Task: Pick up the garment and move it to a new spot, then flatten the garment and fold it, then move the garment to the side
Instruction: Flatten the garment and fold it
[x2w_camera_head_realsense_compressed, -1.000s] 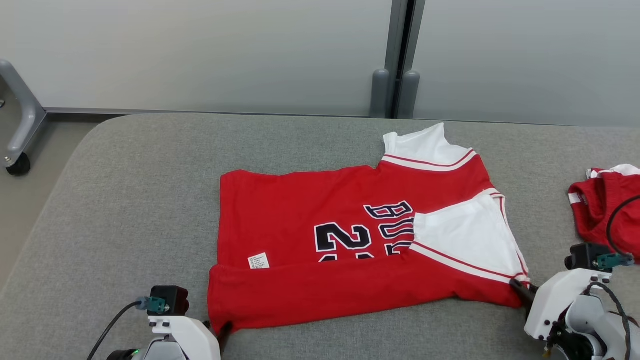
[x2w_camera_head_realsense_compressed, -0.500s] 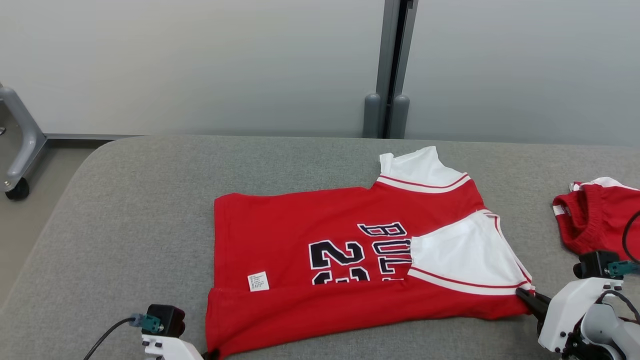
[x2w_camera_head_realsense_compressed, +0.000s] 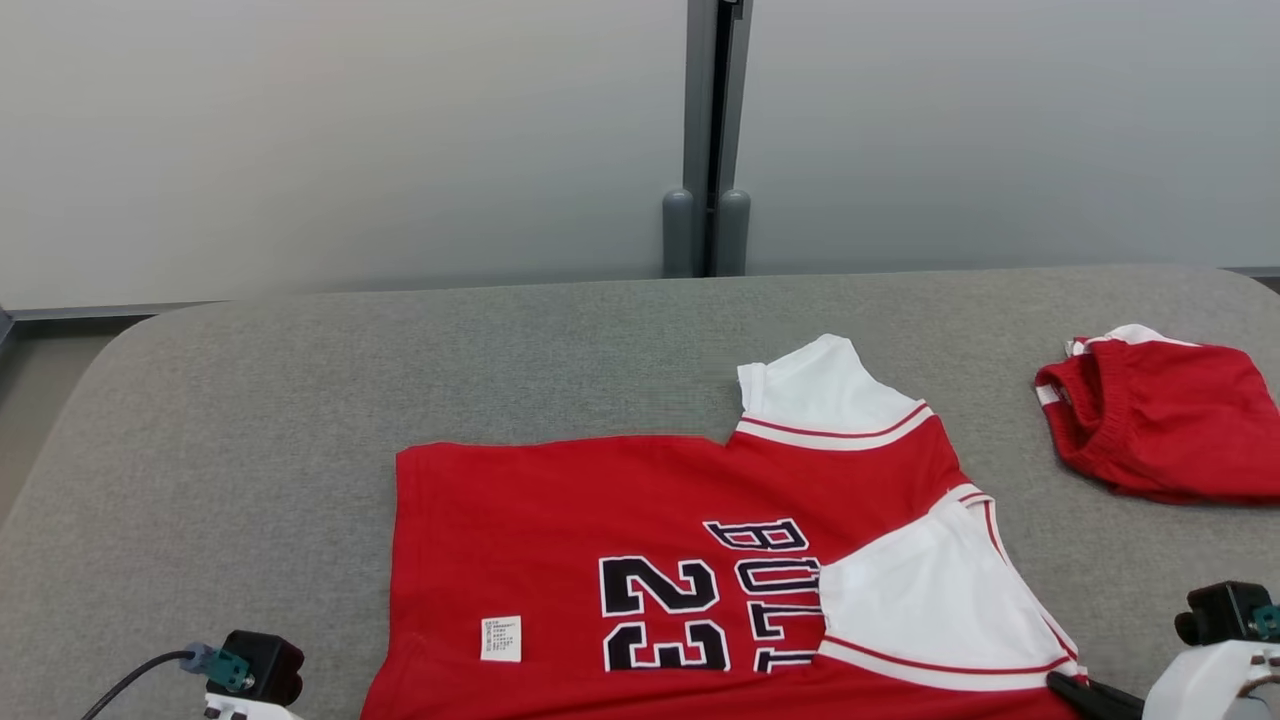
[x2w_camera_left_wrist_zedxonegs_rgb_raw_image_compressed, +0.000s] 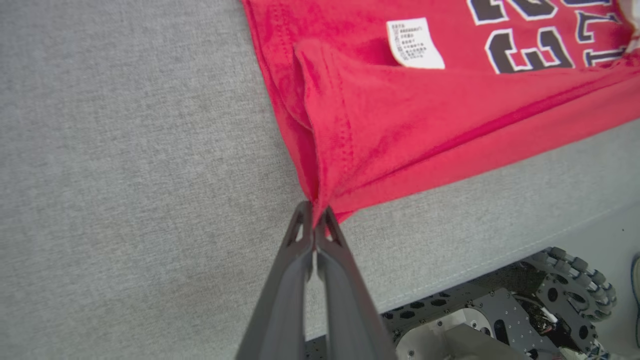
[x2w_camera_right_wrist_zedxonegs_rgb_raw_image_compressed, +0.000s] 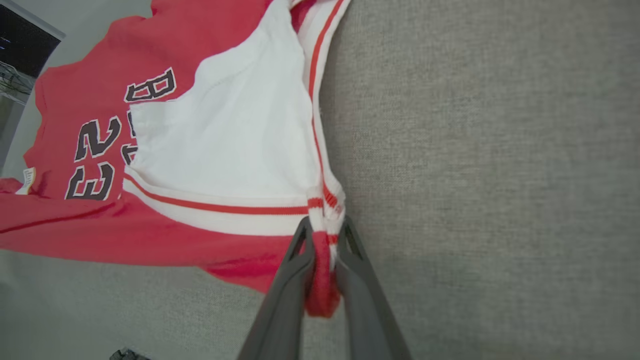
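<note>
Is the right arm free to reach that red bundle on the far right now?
Probably not yet: the right gripper is clamped on the jersey corner. Bare cushion lies between it and the bundle.

A grey fabric-topped table (x2w_camera_head_realsense_compressed: 300, 400) with rounded far corners spans the near ground. Beyond it, 2 pale wall panels (x2w_camera_head_realsense_compressed: 300, 130) meet at a dark upright post (x2w_camera_head_realsense_compressed: 707, 100).

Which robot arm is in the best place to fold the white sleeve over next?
Probably the right. The right gripper pinches the garment at the striped trim of the white sleeve; the left gripper pinches the hem corner, away from it.
</note>
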